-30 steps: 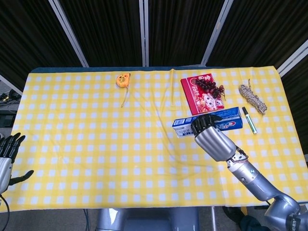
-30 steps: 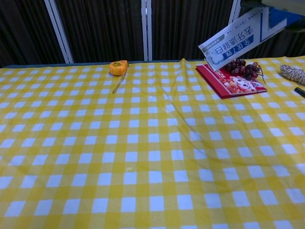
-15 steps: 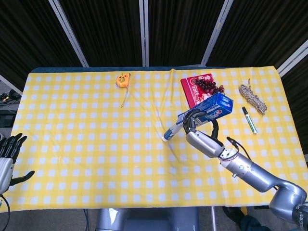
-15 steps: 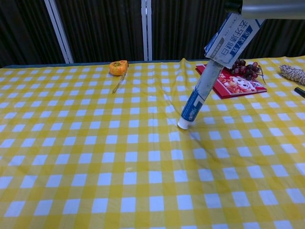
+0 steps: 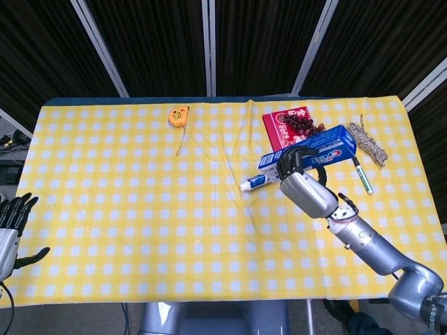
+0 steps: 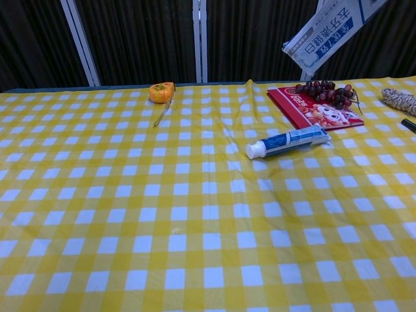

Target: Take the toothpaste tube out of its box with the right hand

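Covering the whole table [image 5: 105, 209] is a yellow-and-white checked cloth, soft and slightly creased near the far middle edge, with a broad bare stretch across its left and near parts. At the right, the silver metal right arm reaches in from the near right corner, and the right hand [image 5: 302, 183] grips the box [image 5: 314, 151], a long blue-and-white carton lifted off the cloth and slanting up toward the far right. In the chest view only the box's open end [image 6: 328, 26] shows at the top right edge. Beside the hand, the toothpaste tube [image 6: 288, 141] lies flat on the cloth, out of the box, white cap pointing left, just near of the red booklet [image 5: 283, 129]. That flat glossy booklet carries a cluster of dark grapes [image 5: 306, 125] on its far right part. At the near left edge, the left hand [image 5: 12, 227] hangs off the table with dark fingers spread, grasping nothing. Close to the right edge lie a twisted bundle of rope [image 5: 367, 142] and a slim green pen [image 5: 361, 174]. Near the far edge sits a small orange tape measure [image 5: 179, 116].
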